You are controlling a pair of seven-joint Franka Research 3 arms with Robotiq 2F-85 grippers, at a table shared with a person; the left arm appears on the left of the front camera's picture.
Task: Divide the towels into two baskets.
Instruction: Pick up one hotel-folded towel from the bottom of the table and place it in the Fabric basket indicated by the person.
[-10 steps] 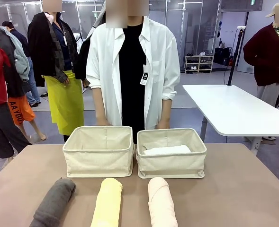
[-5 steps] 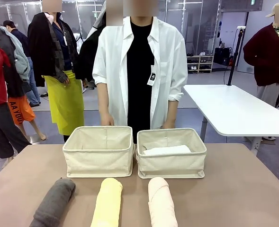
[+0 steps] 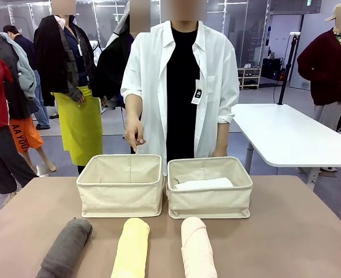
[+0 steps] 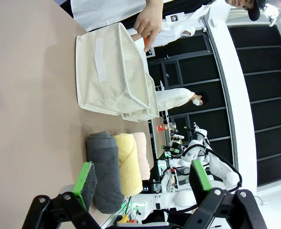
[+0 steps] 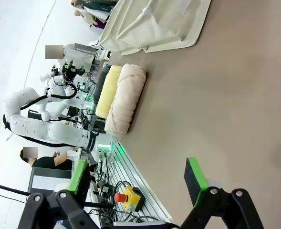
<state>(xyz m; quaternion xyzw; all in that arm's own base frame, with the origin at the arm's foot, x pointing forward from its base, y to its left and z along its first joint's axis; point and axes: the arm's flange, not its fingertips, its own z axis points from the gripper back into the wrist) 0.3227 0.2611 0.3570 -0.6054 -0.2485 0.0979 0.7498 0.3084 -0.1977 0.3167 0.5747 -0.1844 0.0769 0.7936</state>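
Two cream canvas baskets stand side by side at the far middle of the table, the left basket (image 3: 120, 193) with nothing showing inside, the right basket (image 3: 209, 196) holding a white towel (image 3: 204, 184). Three rolled towels lie in a row at the near edge: dark grey (image 3: 66, 248), pale yellow (image 3: 131, 249), peach-pink (image 3: 197, 249). My left gripper (image 4: 141, 183) is open above the table's side, the grey towel (image 4: 106, 172) just beyond its fingers. My right gripper (image 5: 138, 175) is open over bare table, with the peach-pink towel (image 5: 127, 98) farther off.
A person in a white shirt stands behind the baskets, one hand (image 3: 135, 133) raised above the left basket, the other hand behind the right one. Bare brown table (image 3: 297, 231) lies to the right of the towels. A second white table (image 3: 286, 133) stands beyond, at the right.
The person has shifted to the right and raised one hand from the left basket's far rim to above it. Towels, baskets and grippers have not moved.
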